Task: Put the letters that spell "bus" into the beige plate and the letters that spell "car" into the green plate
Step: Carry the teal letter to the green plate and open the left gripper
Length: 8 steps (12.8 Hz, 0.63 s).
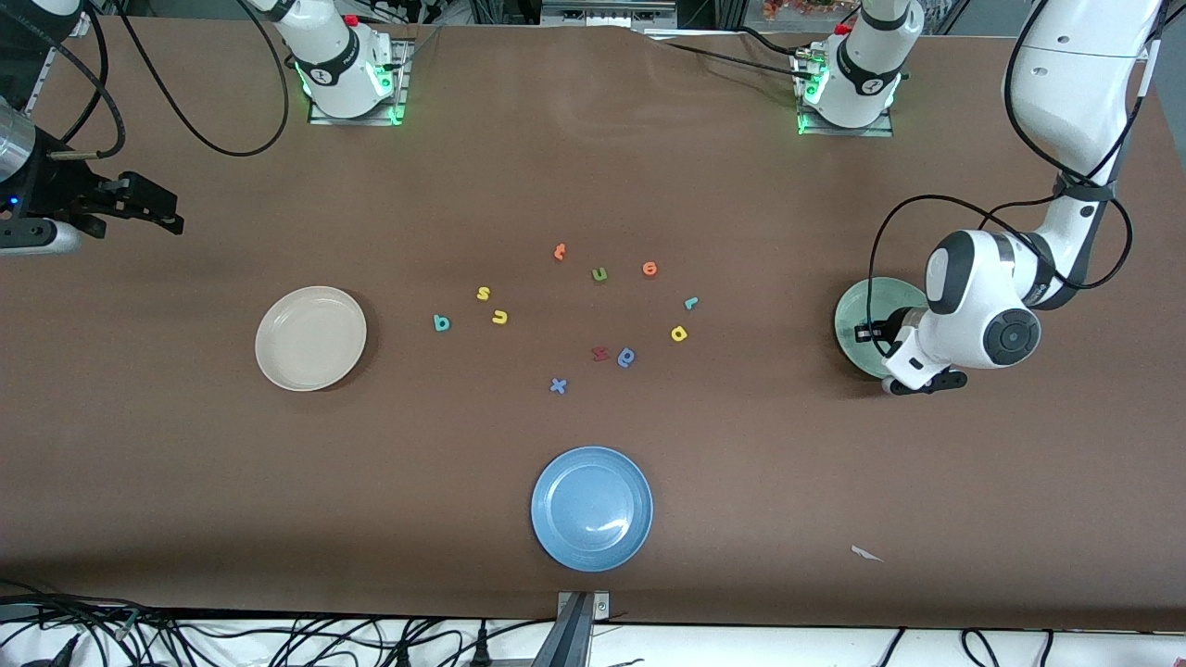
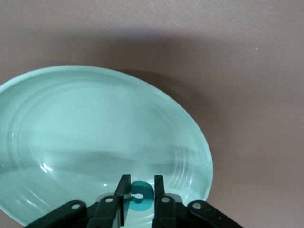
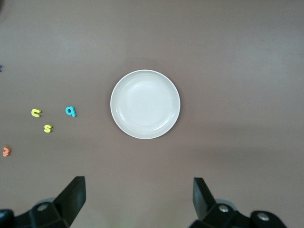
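with neither word gathered yet, the job is at its start. right gripper [image 1: 153,209] waits over the table's edge at the right arm's end, claw spread wide, nothing in it.

round cream-beige shallow plate [image 1: 310,338]: toward the right arm's end of the table, bare.

near that plate, toward the table's middle: small teal foam "b" [image 1: 441,322], yellow foam "s" [image 1: 483,293], yellow foam "u" [image 1: 499,318], all on the bare table.

mid-table: stray orange, green, red and blue letters, no part of the job. round blue plate [image 1: 591,508] by the edge nearest the front camera.

teal foam "r" [image 1: 690,302] and yellow foam "a" [image 1: 678,333]: loose on the table.

round pale mint-green plate [image 1: 866,310]: toward the left arm's end. left gripper [image 2: 141,179] low over it, small teal foam "c" [image 2: 141,195] within the claw, just inside the rim; cannot tell whether pinched or let go.

judgement: one letter arriving, five left.
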Available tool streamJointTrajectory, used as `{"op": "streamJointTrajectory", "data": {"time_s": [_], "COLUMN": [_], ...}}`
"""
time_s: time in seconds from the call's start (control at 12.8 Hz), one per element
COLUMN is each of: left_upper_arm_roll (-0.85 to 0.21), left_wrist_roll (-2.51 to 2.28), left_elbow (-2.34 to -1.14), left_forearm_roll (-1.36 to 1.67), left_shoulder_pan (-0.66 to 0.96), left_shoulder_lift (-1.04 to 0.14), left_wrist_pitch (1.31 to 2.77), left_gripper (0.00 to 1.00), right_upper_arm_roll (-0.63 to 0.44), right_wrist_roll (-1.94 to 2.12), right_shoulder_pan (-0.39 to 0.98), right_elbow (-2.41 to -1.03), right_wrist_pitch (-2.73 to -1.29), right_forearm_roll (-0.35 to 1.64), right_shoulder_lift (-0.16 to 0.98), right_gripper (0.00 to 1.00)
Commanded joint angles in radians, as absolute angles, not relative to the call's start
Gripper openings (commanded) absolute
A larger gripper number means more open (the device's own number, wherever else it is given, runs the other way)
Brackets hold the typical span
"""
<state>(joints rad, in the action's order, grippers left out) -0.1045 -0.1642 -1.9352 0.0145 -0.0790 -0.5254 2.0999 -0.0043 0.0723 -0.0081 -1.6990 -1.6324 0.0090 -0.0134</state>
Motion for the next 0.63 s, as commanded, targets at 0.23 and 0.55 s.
{"op": "streamJointTrajectory", "data": {"time_s": [0.23,0.55], "left_upper_arm_roll": [-0.138,-0.247], "left_wrist_roll": [-0.181,-0.357], "left_elbow": [-1.913,-1.875], "left_forearm_roll": [0.006,0.008], "left_shoulder_pan": [-0.074,-0.072], "left_shoulder_lift": [-0.422,-0.405], "left_wrist_pitch": [2.066,2.072], "left_gripper": [1.00,1.00], "right_upper_arm_roll": [-0.003,-0.003], "right_wrist_roll": [0.069,0.061], "right_shoulder_pan": [-0.003,-0.002], "right_elbow": [-1.703,-1.697], "right_wrist_pitch": [-1.638,-1.666], "right_forearm_roll": [0.031,0.031], "right_shoulder_lift": [-0.026,-0.012], "right_gripper": [1.00,1.00]}}
